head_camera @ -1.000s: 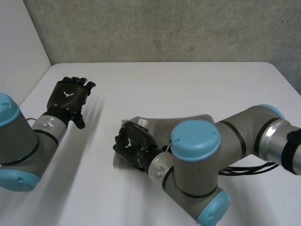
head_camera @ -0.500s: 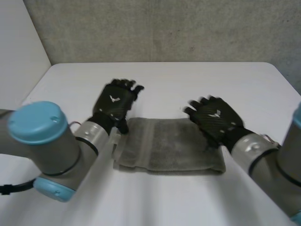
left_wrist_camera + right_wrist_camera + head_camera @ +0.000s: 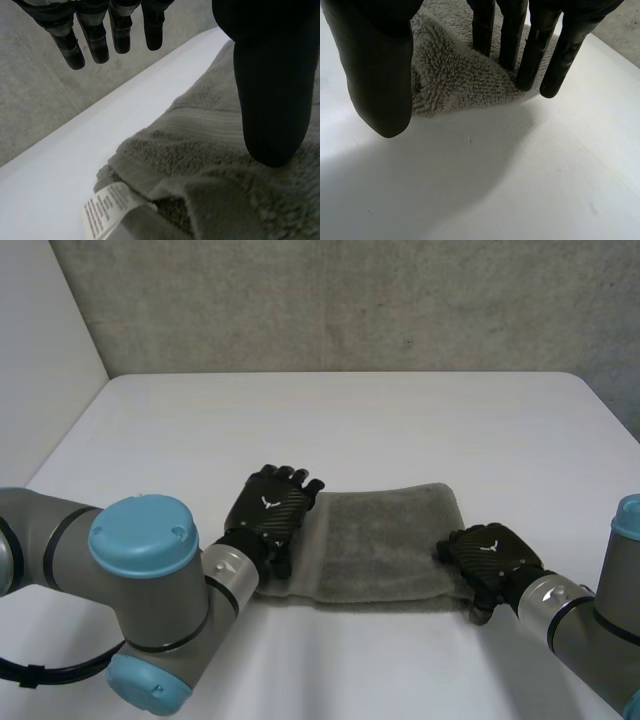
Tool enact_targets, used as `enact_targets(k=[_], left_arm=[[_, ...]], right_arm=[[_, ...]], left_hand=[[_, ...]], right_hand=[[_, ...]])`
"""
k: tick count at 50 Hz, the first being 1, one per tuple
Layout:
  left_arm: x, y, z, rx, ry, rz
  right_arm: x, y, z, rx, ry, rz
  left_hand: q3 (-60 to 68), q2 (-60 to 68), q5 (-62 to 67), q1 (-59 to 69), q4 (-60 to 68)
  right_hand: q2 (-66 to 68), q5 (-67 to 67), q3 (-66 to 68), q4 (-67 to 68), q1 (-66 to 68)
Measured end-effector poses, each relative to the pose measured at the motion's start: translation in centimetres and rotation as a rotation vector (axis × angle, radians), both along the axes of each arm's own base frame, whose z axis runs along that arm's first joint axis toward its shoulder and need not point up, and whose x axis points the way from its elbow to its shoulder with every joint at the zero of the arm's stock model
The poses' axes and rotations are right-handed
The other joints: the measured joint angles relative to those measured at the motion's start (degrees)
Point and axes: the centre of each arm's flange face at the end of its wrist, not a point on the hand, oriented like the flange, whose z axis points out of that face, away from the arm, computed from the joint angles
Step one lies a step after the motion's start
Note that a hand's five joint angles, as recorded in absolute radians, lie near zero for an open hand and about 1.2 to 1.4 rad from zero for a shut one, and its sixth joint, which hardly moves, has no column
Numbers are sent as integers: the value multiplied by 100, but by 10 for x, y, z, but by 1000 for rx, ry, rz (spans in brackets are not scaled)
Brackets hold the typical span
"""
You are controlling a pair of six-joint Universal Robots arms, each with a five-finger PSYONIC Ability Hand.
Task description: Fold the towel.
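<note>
- the grey towel (image 3: pixel 385 545) lies folded in a long strip on the white table (image 3: pixel 350 420), between the two hands.
- the left hand (image 3: pixel 272 525) is over one end of the towel. its fingers (image 3: pixel 95 42) are straight and a little spread, and it pinches nothing.
- a white label (image 3: pixel 107 207) sticks out of the fold below its palm.
- the right hand (image 3: pixel 492 558) is at the other end, fingers straight and apart from the thumb. a towel corner lies under its palm, not gripped.

Left hand (image 3: pixel 270 525), right hand (image 3: pixel 495 555) lower, nearer
</note>
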Motion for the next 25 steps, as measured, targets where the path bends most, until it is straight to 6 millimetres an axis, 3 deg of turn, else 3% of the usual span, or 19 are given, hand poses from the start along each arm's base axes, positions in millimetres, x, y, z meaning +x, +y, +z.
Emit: enact_targets(k=[10, 17, 19, 25], left_arm=[[-2, 7, 4, -8, 6, -13], [0, 5, 7, -12, 11, -7], [0, 4, 9, -17, 17, -4], [4, 2, 22, -41, 38, 12]], right_arm=[[1, 2, 2, -4, -63, -22], [3, 2, 1, -15, -84, -22], [3, 1, 0, -18, -84, -26], [-1, -4, 9, -63, -67, -53]], left_hand=[[0, 0, 0, 0, 0], [0, 0, 0, 0, 0], [0, 0, 0, 0, 0], [0, 0, 0, 0, 0]], right_hand=[[438, 412, 435, 404, 414], [2608, 2600, 2673, 2683, 2720], [4016, 4234, 4296, 4320, 4131], [4372, 4654, 4918, 4908, 4501]])
